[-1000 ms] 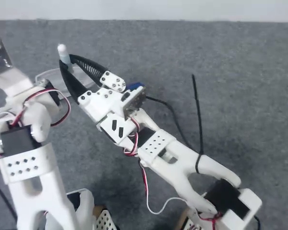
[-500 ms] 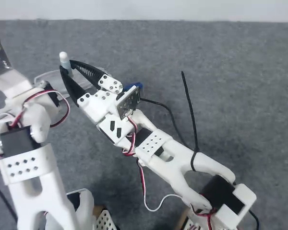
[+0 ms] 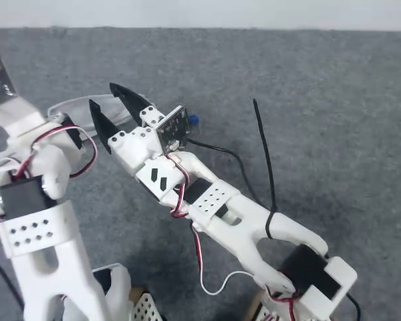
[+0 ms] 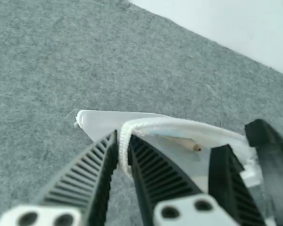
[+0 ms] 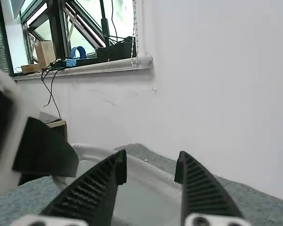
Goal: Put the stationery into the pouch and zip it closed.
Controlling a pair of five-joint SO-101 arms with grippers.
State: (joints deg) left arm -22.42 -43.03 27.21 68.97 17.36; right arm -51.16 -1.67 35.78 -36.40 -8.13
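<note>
Grey carpet (image 3: 334, 100); pouch rim (image 4: 179, 128) pinched between left fingers (image 4: 85, 174); right fingers (image 5: 99, 183) apart.

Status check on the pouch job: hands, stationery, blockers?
Left hand shut on pouch rim. Right hand open at the pouch mouth. Pencil inside, zip not closed. No blockers seen.

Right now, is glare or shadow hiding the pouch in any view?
High view: even light, only soft shadows on the mat, and the pouch is readable. Left wrist view: no glare; the zip edge in the left gripper and a pencil inside show plainly. Right wrist view: a bright window is behind, and the right gripper looks dark against the pouch and carpet.
</note>
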